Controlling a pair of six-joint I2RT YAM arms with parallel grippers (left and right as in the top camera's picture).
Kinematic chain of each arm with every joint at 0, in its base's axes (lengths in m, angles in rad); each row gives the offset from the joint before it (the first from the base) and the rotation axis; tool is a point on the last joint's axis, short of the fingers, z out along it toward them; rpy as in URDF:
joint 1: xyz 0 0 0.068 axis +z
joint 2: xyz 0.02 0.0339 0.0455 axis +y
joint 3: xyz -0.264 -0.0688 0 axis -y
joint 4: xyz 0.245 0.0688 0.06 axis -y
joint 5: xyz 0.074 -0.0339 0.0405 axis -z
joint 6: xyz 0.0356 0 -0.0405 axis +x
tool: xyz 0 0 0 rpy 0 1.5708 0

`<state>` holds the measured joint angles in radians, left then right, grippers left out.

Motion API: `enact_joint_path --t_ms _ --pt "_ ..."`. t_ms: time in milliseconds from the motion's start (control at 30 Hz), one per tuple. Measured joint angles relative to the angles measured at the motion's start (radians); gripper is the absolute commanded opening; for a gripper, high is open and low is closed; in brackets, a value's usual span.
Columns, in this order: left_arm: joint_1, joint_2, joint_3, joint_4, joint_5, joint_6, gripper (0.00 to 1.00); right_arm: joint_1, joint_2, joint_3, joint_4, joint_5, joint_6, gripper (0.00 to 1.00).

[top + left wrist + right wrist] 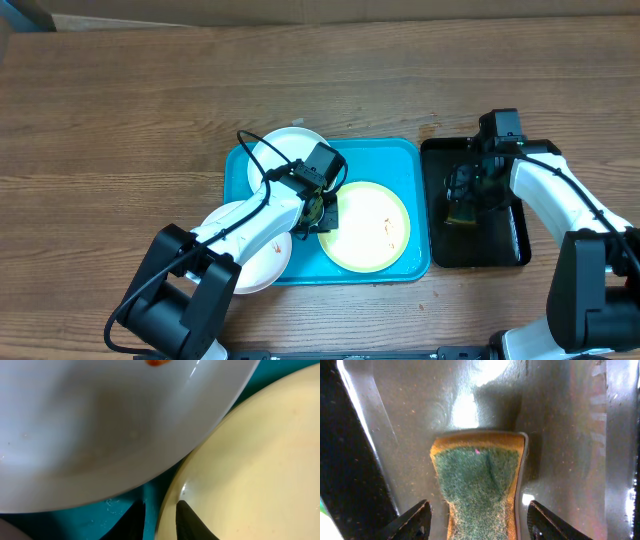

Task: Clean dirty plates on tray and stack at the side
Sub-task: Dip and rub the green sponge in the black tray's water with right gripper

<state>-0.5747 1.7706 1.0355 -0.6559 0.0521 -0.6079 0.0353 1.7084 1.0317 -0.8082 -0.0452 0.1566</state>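
The turquoise tray (405, 155) holds a white plate (283, 146) at its back left and a yellow-green rimmed plate (368, 228) with faint orange smudges at its right. A second white plate (252, 250) overhangs the tray's front left corner. My left gripper (322, 212) is closed narrowly on the yellow-green plate's left rim. In the left wrist view (161, 517) one finger lies inside the yellow-green plate (250, 460) and one outside over the tray (125, 507). A white plate (100, 430) carries an orange smudge. My right gripper (468, 190) is open.
A black tray (505, 250) stands right of the turquoise tray. A green and yellow sponge (477, 485) lies in the black tray (560, 435), between my right fingers (476, 520), which do not touch it. Bare wooden table (120, 120) surrounds both trays.
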Motion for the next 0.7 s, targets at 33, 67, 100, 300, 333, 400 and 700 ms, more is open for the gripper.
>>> enact_joint_path --t_ms 33,67,100,300,333,400,700 --pt "0.000 0.000 0.000 0.006 0.000 0.000 0.24 0.000 0.000 -0.006 0.004 0.000 0.000 0.59" --pt "0.000 0.000 0.000 0.010 0.000 0.000 0.24 0.000 0.000 -0.012 0.010 -0.002 0.000 0.57" --pt "0.000 0.000 0.000 0.013 0.000 0.000 0.24 0.000 0.000 -0.017 0.017 -0.003 0.002 0.57" --pt "0.000 0.000 0.000 0.017 0.007 0.000 0.25 0.000 0.000 -0.038 0.031 -0.003 0.000 0.56" --pt "0.000 0.000 0.000 0.017 0.007 0.000 0.25 0.000 0.000 -0.041 0.030 -0.003 0.001 0.56" --pt "0.000 0.000 0.000 0.016 0.008 0.000 0.30 0.000 0.000 -0.044 0.030 -0.003 0.000 0.56" --pt "0.000 0.000 0.000 0.016 0.014 -0.002 0.16 0.000 0.000 -0.045 0.034 -0.013 0.000 0.56"
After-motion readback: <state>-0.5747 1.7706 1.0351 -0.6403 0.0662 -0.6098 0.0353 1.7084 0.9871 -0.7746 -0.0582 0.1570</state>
